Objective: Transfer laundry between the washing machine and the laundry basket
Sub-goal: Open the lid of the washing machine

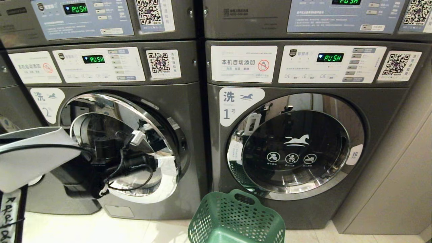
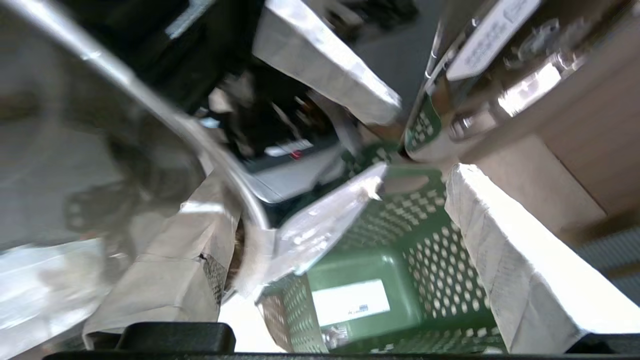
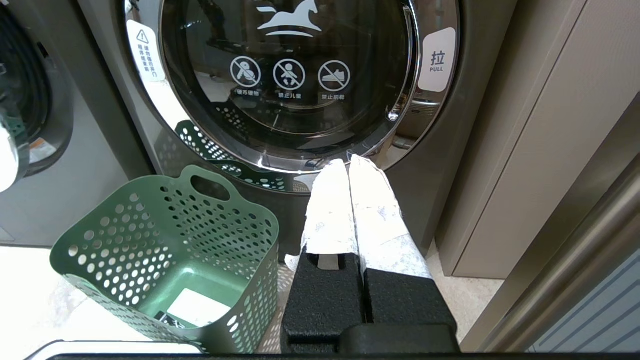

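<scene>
The green perforated laundry basket point(image 1: 236, 219) is standing upright on the floor, just before the washing machine marked 1 point(image 1: 303, 135), whose round glass door point(image 1: 293, 148) is sitting shut. Only a white label is showing at the bottom of the basket; no laundry is showing.

Pale tiled floor point(image 1: 84, 229); green laundry basket point(image 1: 236, 219) and washing machines point(image 1: 303, 135) standing on it
</scene>
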`<state>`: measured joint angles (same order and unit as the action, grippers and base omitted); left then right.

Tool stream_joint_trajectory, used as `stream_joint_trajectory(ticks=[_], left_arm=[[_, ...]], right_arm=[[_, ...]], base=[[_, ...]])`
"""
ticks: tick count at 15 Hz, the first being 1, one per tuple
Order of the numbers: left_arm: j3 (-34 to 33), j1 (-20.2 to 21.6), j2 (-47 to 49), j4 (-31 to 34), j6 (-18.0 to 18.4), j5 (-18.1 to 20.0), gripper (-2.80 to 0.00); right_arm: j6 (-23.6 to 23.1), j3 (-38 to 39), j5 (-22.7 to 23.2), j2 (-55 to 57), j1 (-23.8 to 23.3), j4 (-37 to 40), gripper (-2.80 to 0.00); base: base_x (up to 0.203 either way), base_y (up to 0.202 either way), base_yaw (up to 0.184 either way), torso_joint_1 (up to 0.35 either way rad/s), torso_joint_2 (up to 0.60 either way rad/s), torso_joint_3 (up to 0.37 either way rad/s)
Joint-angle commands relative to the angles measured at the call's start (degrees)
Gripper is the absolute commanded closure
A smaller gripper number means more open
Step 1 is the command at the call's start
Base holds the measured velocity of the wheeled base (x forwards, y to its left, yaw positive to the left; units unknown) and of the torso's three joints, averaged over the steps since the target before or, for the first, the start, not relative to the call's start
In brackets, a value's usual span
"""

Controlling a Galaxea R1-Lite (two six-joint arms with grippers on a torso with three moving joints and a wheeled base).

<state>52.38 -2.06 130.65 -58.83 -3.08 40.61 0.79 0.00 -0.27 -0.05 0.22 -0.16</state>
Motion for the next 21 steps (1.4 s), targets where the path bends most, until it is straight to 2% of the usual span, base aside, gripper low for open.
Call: stream_joint_trajectory(ticks=[1, 3, 6, 8, 14, 15, 17, 21], left_arm=[[-2.4, 0.6, -0.8, -1.97, -0.24, -3.95, -2.8], [-5.04, 0.62, -0.94, -4.85, -1.41, -13.39, -2.8], [-10.89, 0.74, -3.42, -9.68, -3.28, -14.63, -2.8], [-14.61, 0.74, -7.79, -9.97, -3.46, -14.68, -2.8], [-31.85, 2.22, -35.97, -10.53, -4.09, -15.64, -2.8], [-34.68, 3.21, -40.87, -10.65, -4.03, -16.42, -2.8], [-40.2, 7.27, -51.3, -10.78, -3.81, -20.3, -2.8], [-47.81, 18.87, -70.91, -10.67, -0.41, -33.71, -2.8]], right_arm=[[0.0, 0.0, 0.0, -0.04, -0.01, -0.02, 0.0], [0.0, 0.0, 0.0, -0.04, 0.04, -0.02, 0.0], [0.0, 0.0, 0.0, -0.04, 0.04, -0.02, 0.0], [0.0, 0.0, -0.08, -0.04, 0.04, -0.02, 0.0], [0.0, 0.0, 0.0, -0.04, 0.04, -0.02, 0.0], [0.0, 0.0, 0.0, -0.04, 0.04, -0.02, 0.0], [0.0, 0.0, -0.08, -0.04, 0.04, -0.02, 0.0], [0.0, 0.0, 0.0, -0.04, 0.04, -0.02, 0.0]], base=[[0.0, 0.0, 0.0, 0.0, 0.0, 0.0], [0.0, 0.0, 0.0, 0.0, 0.0, 0.0], [0.0, 0.0, 0.0, 0.0, 0.0, 0.0], [0.0, 0.0, 0.0, 0.0, 0.0, 0.0], [0.0, 0.0, 0.0, 0.0, 0.0, 0.0], [0.0, 0.0, 0.0, 0.0, 0.0, 0.0], [0.0, 0.0, 0.0, 0.0, 0.0, 0.0], [0.0, 0.0, 0.0, 0.0, 0.0, 0.0]])
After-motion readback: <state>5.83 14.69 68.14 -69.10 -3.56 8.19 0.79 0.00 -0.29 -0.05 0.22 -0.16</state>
